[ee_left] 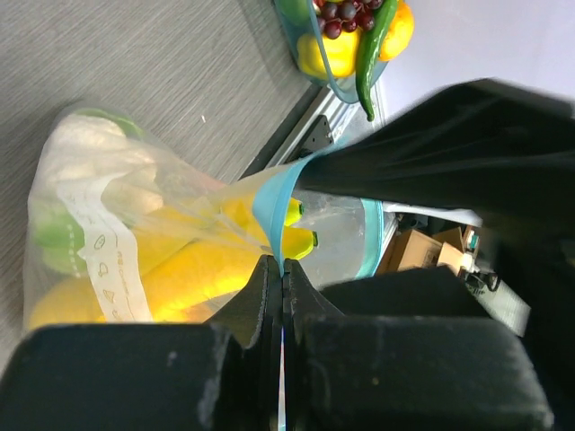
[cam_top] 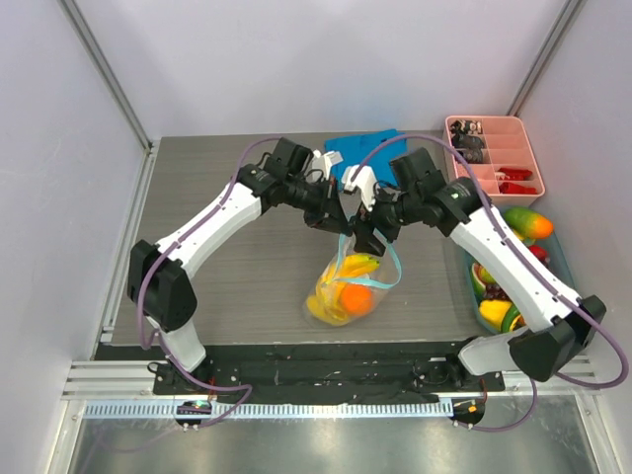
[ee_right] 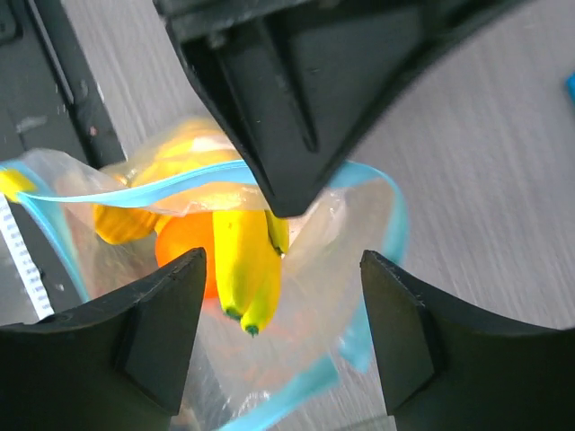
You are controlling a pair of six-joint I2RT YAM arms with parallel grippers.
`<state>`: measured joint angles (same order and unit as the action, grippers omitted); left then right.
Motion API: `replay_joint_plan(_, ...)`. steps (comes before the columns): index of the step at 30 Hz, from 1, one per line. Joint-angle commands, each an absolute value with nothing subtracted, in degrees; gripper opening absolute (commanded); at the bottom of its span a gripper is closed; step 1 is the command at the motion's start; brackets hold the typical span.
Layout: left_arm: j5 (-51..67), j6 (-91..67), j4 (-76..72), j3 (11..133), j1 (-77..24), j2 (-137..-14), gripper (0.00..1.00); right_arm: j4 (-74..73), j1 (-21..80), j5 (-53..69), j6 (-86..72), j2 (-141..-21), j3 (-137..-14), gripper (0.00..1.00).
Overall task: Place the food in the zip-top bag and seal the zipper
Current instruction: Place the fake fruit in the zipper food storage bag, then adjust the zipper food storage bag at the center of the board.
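Grey wood-pattern table (cam_top: 227,267) between white walls (cam_top: 316,59) carries the whole scene, and both arms reach to its middle. At the right edge a teal bin (cam_top: 564,255) holds more toy fruit; behind it stand a pink tray (cam_top: 494,123) and a blue cloth (cam_top: 370,143). The zip-top bag (cam_top: 346,286) is in the middle of the table, its bottom resting on the surface, and it already contains food: bananas (ee_right: 243,260), an orange (cam_top: 357,299) and a cauliflower (ee_left: 81,162). The left gripper (ee_left: 281,269) has its fingers pressed together on the zipper (ee_left: 269,193), and so it holds the rim up. The right gripper (ee_right: 280,265) is just above the mouth with fingers spread wide, holding nothing. I judge the filling as largely done; the mouth gapes, so the sealing is left. Whether the fruit of the bin must go in too, I cannot tell.
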<state>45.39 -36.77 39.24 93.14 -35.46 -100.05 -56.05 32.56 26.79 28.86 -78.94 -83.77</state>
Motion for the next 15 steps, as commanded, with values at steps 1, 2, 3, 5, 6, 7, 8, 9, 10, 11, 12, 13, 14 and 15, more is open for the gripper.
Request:
replay_joint_plan(1,45.5,-35.3,37.1,93.4,-35.1,-96.8,0.0,-57.5,32.8,20.0,18.8,-73.0,-89.6,0.77)
replay_joint_plan(2,45.4,-35.2,37.3,93.5,-35.1,-96.8,0.0,-57.7,32.8,18.4,17.1,-72.4,-89.5,0.78)
replay_joint_plan(3,45.0,-35.1,37.4,93.6,-35.1,-96.7,0.0,-58.0,32.7,17.2,15.9,-71.6,-89.0,0.79)
replay_joint_plan(5,44.7,-34.6,37.6,93.7,-35.1,-96.7,0.0,-59.0,32.7,12.3,12.0,-69.6,-86.3,0.8)
replay_joint_plan(6,44.4,-34.6,37.9,93.8,-35.1,-96.6,0.0,-59.6,32.7,11.3,10.7,-69.1,-85.2,0.8)
replay_joint_plan(7,44.2,-34.4,38.0,93.8,-35.1,-96.6,0.0,-61.2,32.4,10.6,8.0,-68.0,-83.9,0.8)
replay_joint_plan(8,44.0,-34.3,38.1,93.9,-35.1,-96.6,0.0,-61.6,32.3,11.2,7.0,-67.3,-81.3,0.8)
replay_joint_plan(9,43.9,-34.2,38.2,93.7,-35.1,-96.6,0.0,-61.9,31.3,12.6,5.7,-66.5,-80.0,0.79)
replay_joint_plan(10,43.8,-34.2,38.2,93.7,-35.1,-96.6,0.0,-62.0,30.6,13.7,4.8,-65.5,-78.6,0.78)
replay_joint_plan(11,43.7,-34.1,38.4,93.6,-35.1,-96.4,0.0,-62.0,30.3,14.8,2.8,-64.0,-76.4,0.75)
replay_joint_plan(12,43.5,-34.1,38.4,93.6,-35.1,-96.4,0.0,-62.0,29.9,15.4,2.2,-63.4,-75.6,0.74)
replay_joint_plan(13,43.4,-34.0,38.5,93.5,-35.1,-96.2,0.0,-62.5,29.8,16.1,1.8,-63.0,-74.9,0.72)
replay_joint_plan(14,43.2,-33.8,38.5,93.5,-35.1,-96.1,0.0,-62.6,29.7,17.4,1.1,-62.7,-73.8,0.68)
replay_joint_plan(15,43.1,-33.7,38.6,93.5,-35.1,-95.9,0.0,-62.7,29.6,18.0,1.0,-62.6,-73.4,0.66)
